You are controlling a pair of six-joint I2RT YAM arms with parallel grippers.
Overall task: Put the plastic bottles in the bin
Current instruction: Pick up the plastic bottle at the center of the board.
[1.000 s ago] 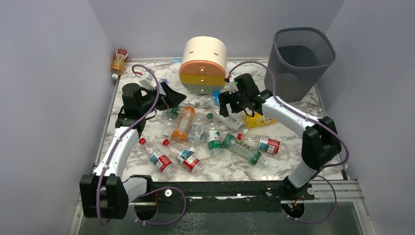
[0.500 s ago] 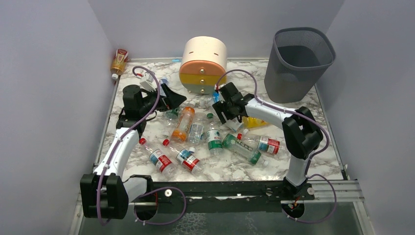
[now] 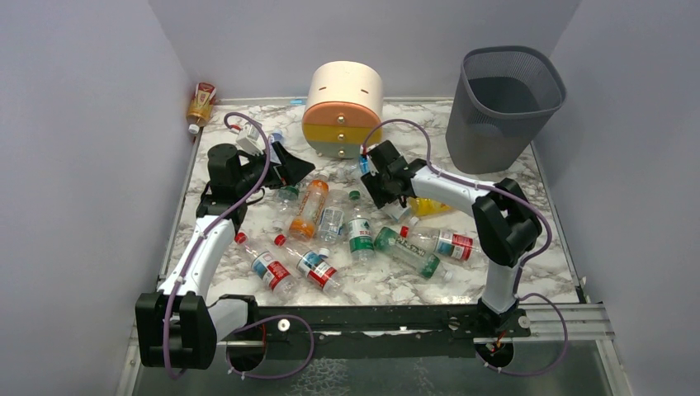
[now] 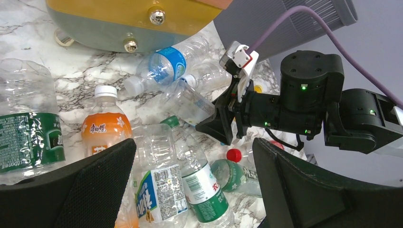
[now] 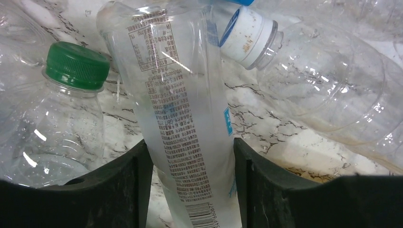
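Grey walls close the marble table on its left, far and right sides. The bin stands in the far right corner, well apart from the plastic bottles, which lie heaped across the middle. Bare marble runs along the near edge and down the right side below the bin. The round drawer unit sits at the far centre, just behind both grippers.

Since the earlier frames the right arm has folded its elbow inward and swung its wrist down and left into the pile. The fingers of the right gripper have come together and now clamp a clear bottle with a white printed label, which still lies on the table. The left gripper has not moved. It hovers with fingers spread wide over an orange bottle and its neighbours, holding nothing.

There are about a dozen bottles, though overlaps blur the exact count. One of them leans in the far left corner. There is one bin, one drawer unit and two arms.
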